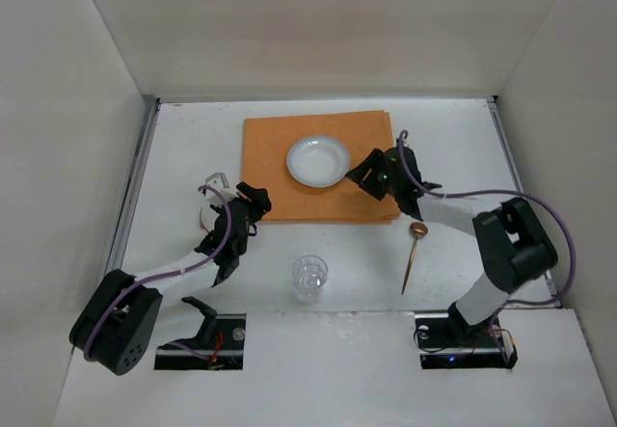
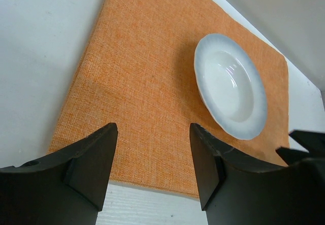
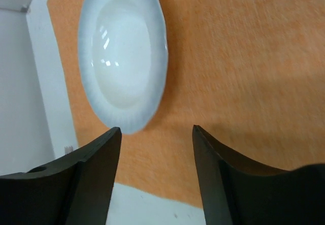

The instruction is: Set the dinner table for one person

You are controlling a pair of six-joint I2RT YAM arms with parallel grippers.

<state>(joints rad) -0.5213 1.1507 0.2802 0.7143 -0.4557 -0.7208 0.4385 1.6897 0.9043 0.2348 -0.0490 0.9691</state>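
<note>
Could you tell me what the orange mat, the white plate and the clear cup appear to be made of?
Orange mat: woven cloth, matte; a coarse thread weave shows up close.
White plate: probably glazed ceramic, though plastic is possible; glossy, with sharp highlights in its well.
Clear cup: transparent, glass or clear plastic; the overhead view cannot settle which.

Orange cloth mat (image 1: 280, 172) lies flat. 1 white plate (image 1: 317, 160) on it, near middle. 1 clear glass (image 1: 309, 278) upright, nearside, apart from mat. 1 brown-headed spoon (image 1: 412, 256) right of glass, head near mat's corner.
</note>
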